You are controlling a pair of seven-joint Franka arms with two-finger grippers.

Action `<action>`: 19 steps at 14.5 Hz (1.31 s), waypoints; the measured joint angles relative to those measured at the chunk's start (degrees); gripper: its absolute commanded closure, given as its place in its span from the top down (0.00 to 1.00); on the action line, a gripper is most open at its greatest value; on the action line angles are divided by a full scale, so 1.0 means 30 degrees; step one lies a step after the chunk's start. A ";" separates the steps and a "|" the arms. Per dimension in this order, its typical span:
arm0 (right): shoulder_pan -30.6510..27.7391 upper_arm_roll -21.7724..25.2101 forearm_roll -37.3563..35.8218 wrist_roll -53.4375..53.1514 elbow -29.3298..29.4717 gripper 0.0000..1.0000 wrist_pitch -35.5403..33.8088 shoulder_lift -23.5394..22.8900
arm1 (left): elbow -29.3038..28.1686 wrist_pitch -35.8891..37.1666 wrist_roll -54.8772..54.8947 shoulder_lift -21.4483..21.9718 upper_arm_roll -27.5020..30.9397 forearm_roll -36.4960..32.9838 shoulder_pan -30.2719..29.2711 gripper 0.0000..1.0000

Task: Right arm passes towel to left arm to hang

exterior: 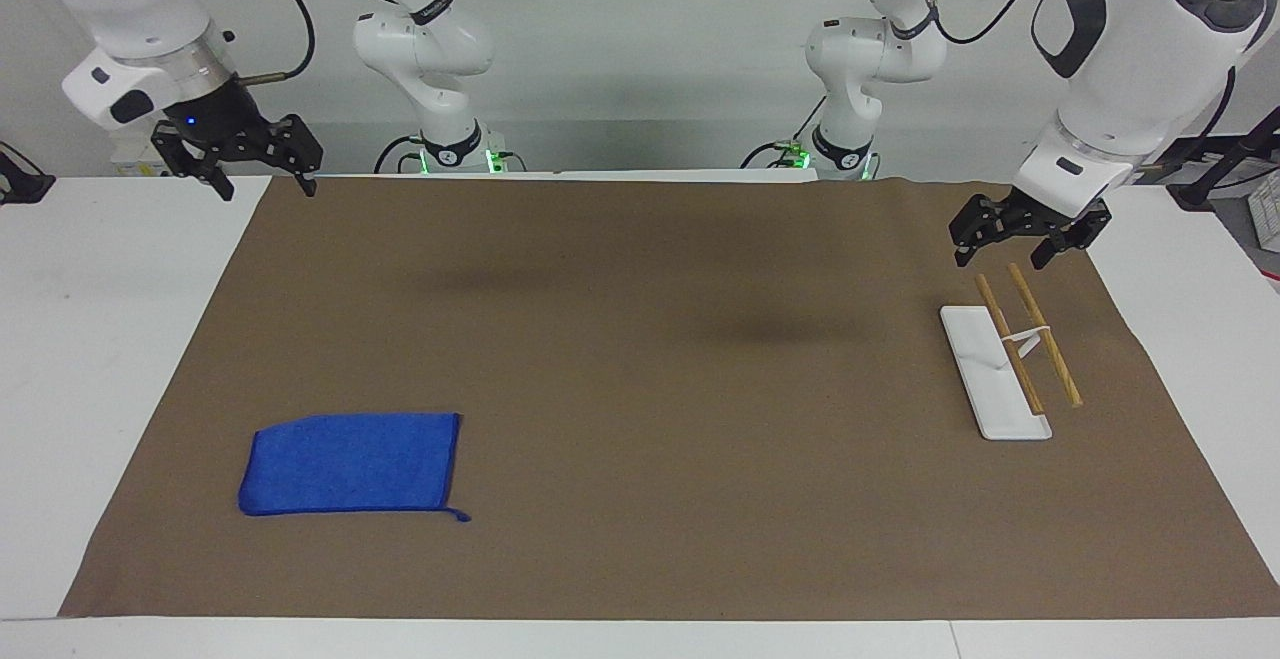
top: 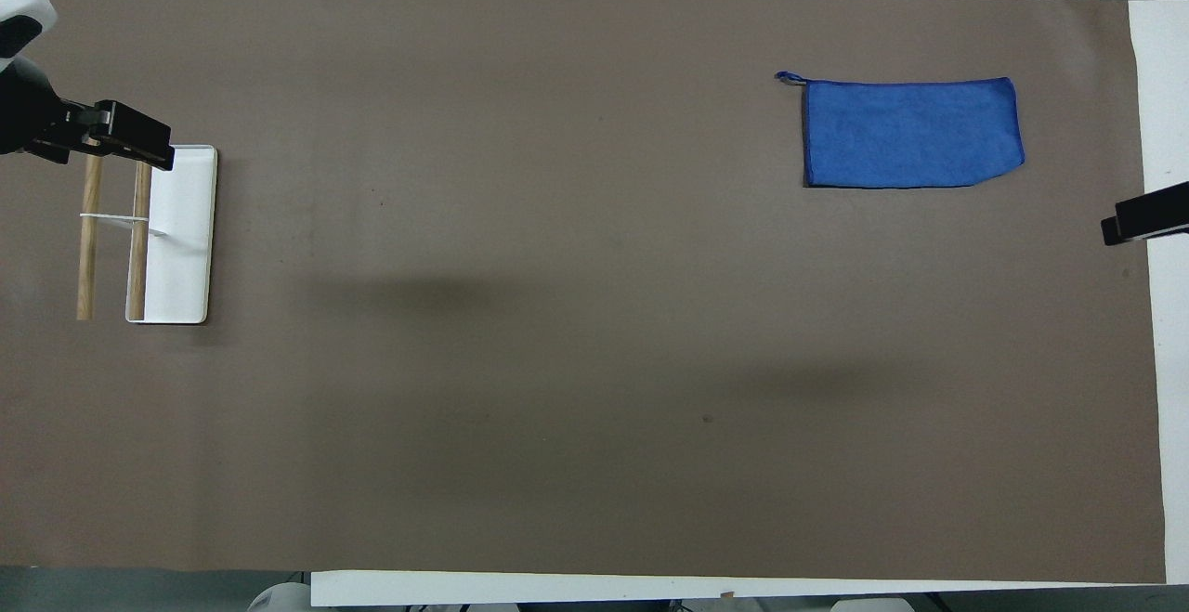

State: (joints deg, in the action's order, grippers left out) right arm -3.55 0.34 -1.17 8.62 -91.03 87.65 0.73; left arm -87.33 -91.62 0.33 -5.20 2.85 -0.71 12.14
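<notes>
Right hand (exterior: 262, 177): fingers spread, empty, raised over the mat (exterior: 640, 389) edge. Left hand (exterior: 1000, 249): spread, empty, above the towel rack (exterior: 1000, 374). Towel (exterior: 350, 464): flat on the mat, toward the right arm's end of the table (exterior: 110, 339).

The towel (exterior: 350, 464) is soft, matt blue cloth with a fuzzy nap. A matt brown paper-like mat (exterior: 640, 359) covers the smooth white bench (exterior: 90, 339). Below the left hand (exterior: 1003, 257), bare wooden rods (exterior: 1045, 349) stand on a glossy white plastic base (exterior: 975, 364).
</notes>
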 measured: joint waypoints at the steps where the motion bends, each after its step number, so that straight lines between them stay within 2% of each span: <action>1: 0.0066 -0.0005 -0.0001 -0.0059 0.0273 1.00 0.0465 -0.0806 | 0.0000 0.0000 -0.0088 0.0000 -0.0041 0.0000 -0.0001 0.99; 3: -0.0021 0.0061 0.0003 -0.0060 0.1330 1.00 0.1602 -0.3195 | 0.0000 0.0000 -0.0267 0.0000 -0.0203 0.0000 -0.0001 0.99; 6: -0.0204 0.0080 0.0417 -0.0182 0.2422 1.00 0.4940 -0.6957 | -0.0002 0.0000 -0.0464 0.0000 -0.0310 0.0000 -0.0001 0.99; 9: -0.0170 0.0065 0.0726 -0.0808 0.2619 1.00 0.7567 -0.9569 | -0.0049 0.0001 -0.0587 -0.0001 -0.0310 0.0000 -0.0011 0.99; 11: -0.0111 0.0051 0.0726 -0.0860 0.2173 0.99 0.9155 -1.0413 | -0.0070 0.0001 -0.0677 -0.0001 -0.0310 0.0000 -0.0021 0.99; 15: -0.0149 0.0081 0.0726 -0.0863 0.0096 0.98 1.2540 -1.0650 | -0.0072 0.0001 -0.0707 -0.0001 -0.0313 0.0000 -0.0024 0.99; 19: -0.0130 0.0062 0.0726 -0.0863 -0.0490 0.98 1.3978 -1.0785 | -0.0072 0.0002 -0.0707 -0.0001 -0.0274 0.0000 -0.0052 0.99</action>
State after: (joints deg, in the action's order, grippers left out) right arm -3.94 0.53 1.01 6.03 -92.50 129.59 -31.63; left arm -87.54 -91.62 -1.79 -5.21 2.02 -0.71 11.99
